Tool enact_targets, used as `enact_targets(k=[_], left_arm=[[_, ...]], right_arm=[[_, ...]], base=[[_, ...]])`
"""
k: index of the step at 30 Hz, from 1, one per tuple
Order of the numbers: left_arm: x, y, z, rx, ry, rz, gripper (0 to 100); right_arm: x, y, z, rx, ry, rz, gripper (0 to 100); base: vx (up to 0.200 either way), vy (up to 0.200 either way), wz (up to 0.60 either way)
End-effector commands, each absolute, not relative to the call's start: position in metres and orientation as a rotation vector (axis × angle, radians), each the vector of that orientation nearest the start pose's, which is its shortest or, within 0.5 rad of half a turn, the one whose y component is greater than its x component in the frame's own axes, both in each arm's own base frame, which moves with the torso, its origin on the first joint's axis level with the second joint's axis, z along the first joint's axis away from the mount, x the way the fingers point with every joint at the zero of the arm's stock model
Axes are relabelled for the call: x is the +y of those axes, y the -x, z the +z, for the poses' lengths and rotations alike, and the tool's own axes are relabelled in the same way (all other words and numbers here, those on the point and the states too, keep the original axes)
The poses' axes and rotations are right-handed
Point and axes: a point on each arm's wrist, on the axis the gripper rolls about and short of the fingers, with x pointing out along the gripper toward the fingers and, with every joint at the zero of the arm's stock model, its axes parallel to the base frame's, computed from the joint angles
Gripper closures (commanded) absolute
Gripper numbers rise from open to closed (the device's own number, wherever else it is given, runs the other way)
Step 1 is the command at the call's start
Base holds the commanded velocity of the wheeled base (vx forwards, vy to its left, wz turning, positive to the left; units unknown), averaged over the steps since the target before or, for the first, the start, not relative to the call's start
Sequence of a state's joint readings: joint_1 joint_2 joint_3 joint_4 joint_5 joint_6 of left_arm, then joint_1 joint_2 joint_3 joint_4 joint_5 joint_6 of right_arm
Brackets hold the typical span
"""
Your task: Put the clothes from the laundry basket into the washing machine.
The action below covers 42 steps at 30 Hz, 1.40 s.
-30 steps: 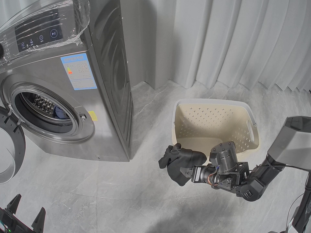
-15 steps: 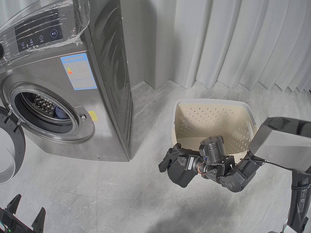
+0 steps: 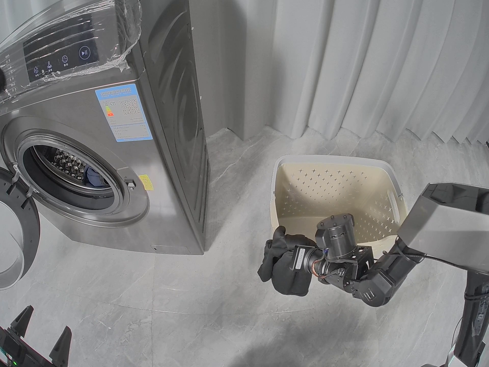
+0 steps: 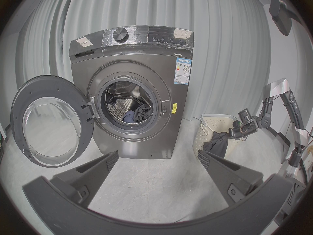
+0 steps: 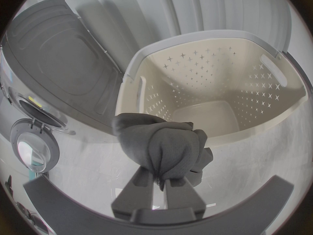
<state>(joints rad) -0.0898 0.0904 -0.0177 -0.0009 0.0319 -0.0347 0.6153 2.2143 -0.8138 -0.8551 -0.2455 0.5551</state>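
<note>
Dark garment is pinched at a bunched fold between the pressed-together jaws of the right gripper and is judged soft, light, limp.

Dark garment in right hand, by basket

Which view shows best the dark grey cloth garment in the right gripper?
The right wrist view: the dark grey cloth garment is close, bunched, pinched in the right gripper. The head view shows it partly behind that gripper, by the beige plastic laundry basket. The left wrist view shows it small, far off.
</note>
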Motion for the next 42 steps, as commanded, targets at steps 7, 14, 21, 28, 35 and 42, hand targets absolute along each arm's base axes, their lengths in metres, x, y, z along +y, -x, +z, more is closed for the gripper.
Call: enact_targets(k=[7, 14, 21, 28, 35, 42], left_arm=[[0.002, 0.016, 0.077, 0.091, 0.027, -0.057, 0], [0.002, 0.016, 0.077, 0.093, 0.016, -0.057, 0], [0.002, 0.016, 0.077, 0.091, 0.011, -0.056, 0], [0.002, 0.016, 0.077, 0.091, 0.013, -0.06, 0], [0.002, 0.016, 0.077, 0.091, 0.021, -0.06, 0], [0.002, 0.016, 0.077, 0.091, 0.025, -0.058, 0]], right_arm=[[0.192, -0.227, 0.105, 0.375, -0.304, 0.436, 100], [0.171, -0.182, 0.138, 0.196, -0.249, 0.659, 100], [0.161, -0.171, 0.182, -0.024, -0.245, 0.75, 100], [0.154, -0.166, 0.192, -0.083, -0.141, 0.749, 100], [0.142, -0.165, 0.198, -0.079, -0.136, 0.661, 100], [0.135, -0.173, 0.193, -0.057, -0.13, 0.497, 100]], base=[[0.0, 0.0, 0.0], [0.0, 0.0, 0.0], [0.0, 0.0, 0.0], [0.0, 0.0, 0.0], [-0.114, 0.0, 0.0], [-0.143, 0.0, 0.0]])
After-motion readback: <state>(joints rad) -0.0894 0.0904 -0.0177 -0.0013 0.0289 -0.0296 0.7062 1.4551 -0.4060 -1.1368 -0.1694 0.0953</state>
